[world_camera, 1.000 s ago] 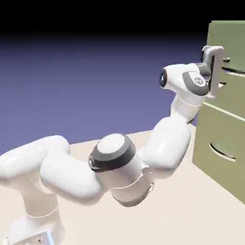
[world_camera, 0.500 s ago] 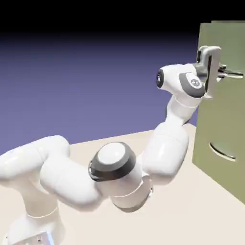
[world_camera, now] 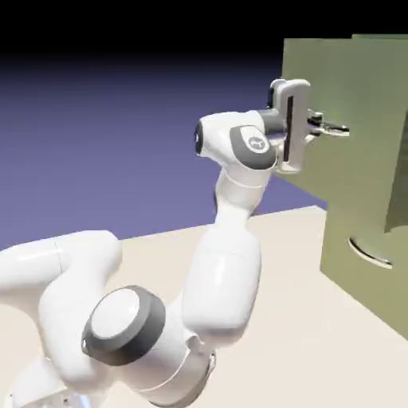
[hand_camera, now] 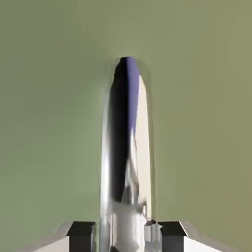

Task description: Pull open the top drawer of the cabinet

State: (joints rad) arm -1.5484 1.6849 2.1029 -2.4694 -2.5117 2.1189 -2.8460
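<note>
Two jaws clamp the silver handle point(hand_camera: 125, 147) of the top drawer point(world_camera: 335, 119), upper right; any sideways drift could slip the grip.

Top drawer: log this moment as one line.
gripper: shut on handle | top drawer: pulled out from cabinet | lower drawer: shut

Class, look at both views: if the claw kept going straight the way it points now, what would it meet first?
The claw is shut on the silver handle, so that comes first; straight behind it lies the top drawer front, apparently very near.
</note>
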